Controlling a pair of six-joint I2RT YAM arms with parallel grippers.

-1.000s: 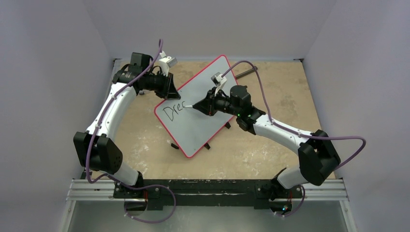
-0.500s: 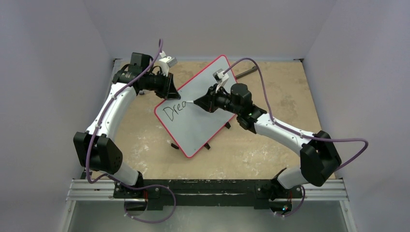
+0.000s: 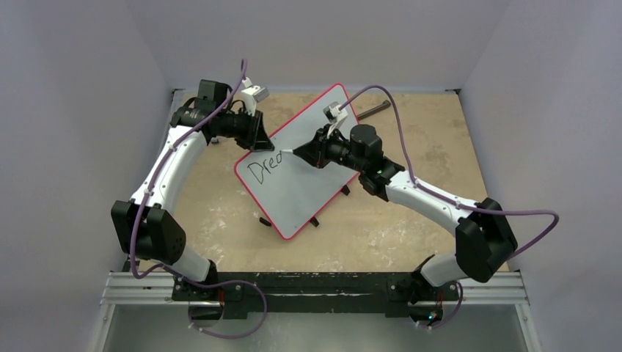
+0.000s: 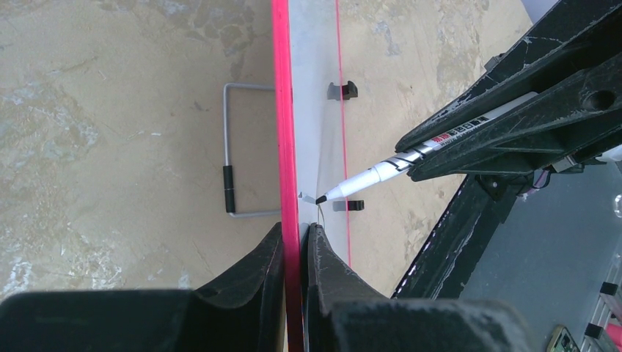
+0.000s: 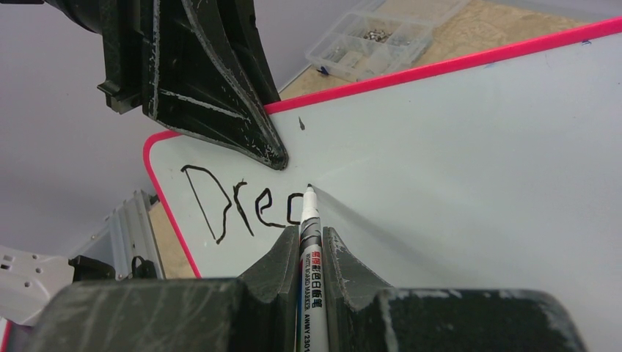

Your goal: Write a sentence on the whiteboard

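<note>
Whiteboard [image 3: 297, 202]: sits diagonally across the middle of the tabletop [image 3: 220, 198], with 1 corner reaching toward the far edge. The red rim shows all round.

Sentence [image 5: 242, 209]: only 1 line begun, near the board's corner on the left-edge side. It reads "Dre" plus 1 unfinished rounded letter, in black slanted strokes. The rest of the board is blank white.

Left claw [image 4: 295, 249]: narrow, its 2 fingers pinching the red rim from either side on the board's far-left edge. In the overhead view it sits just above the written letters.

Right claw [image 5: 310, 242]: closed around a marker [image 5: 311, 279] with a white barrel and red and black print, which runs out between the fingers. The black tip sits at the top of the unfinished letter and meets its own reflection, so it appears to be on the surface.

Left wrist view: a bent wire loop [image 4: 227, 147] lies on the tabletop beside the board, and 2 small black clips [image 4: 345, 90] show at its other rim.

Right wrist view: a clear compartment box [image 5: 381, 33] lies beyond the board's far rim.
</note>
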